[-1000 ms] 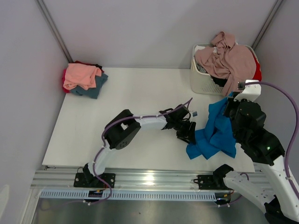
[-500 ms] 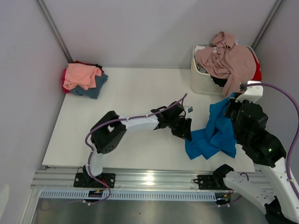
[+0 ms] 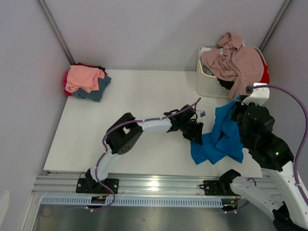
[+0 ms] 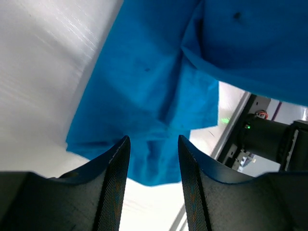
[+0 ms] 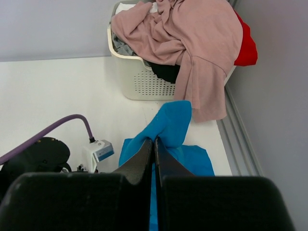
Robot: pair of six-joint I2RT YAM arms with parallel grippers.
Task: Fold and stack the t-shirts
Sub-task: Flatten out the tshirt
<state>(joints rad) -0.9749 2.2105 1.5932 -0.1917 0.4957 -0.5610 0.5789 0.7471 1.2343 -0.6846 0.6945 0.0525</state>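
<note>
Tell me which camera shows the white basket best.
Right wrist view: the basket sits large and front-on, its perforated wall and rim plain, a mauve-pink shirt draped over it. The top external view shows it small, mostly covered. The left wrist view misses it.

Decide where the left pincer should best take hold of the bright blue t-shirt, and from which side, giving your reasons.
Grip the bright blue t-shirt at its loose lower-left edge, coming in low from the left. The right pincer is shut on a raised fold, so the cloth drapes down and spreads thin on the table there. The open left pincer faces that edge.
</note>
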